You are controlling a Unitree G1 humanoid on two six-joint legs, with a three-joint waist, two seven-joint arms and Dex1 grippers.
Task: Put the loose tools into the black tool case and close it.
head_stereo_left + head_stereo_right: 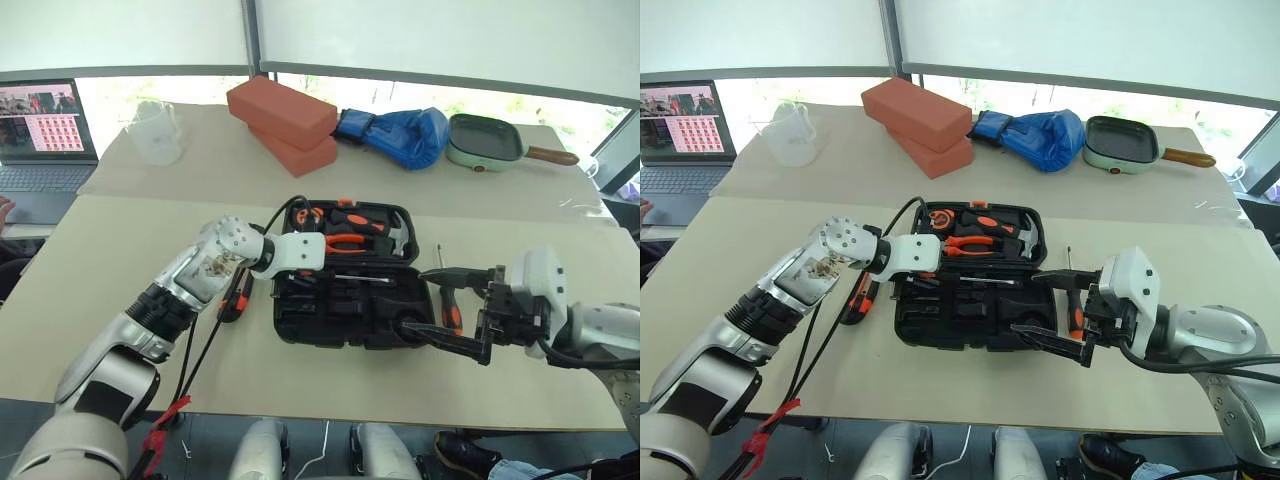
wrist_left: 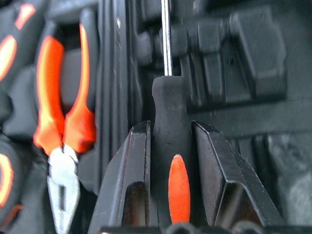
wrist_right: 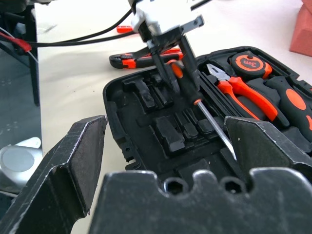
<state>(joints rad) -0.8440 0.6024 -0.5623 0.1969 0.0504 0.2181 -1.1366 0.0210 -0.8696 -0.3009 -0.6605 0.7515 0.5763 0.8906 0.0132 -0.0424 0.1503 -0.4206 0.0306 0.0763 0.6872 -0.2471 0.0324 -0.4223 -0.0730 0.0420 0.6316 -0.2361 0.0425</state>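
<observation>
The black tool case lies open mid-table, with orange-handled pliers and a hammer in the slots of its far half. My left gripper hovers over the case's near half, shut on a black-and-orange screwdriver whose shaft points right. My right gripper stands open at the case's right front corner, nothing between its fingers. A second black-and-orange screwdriver lies on the table just right of the case. An orange-black utility knife lies just left of it.
Two red bricks, a blue glove and a green pan sit at the back. A clear measuring jug and a laptop are far left. Black cables trail along my left arm.
</observation>
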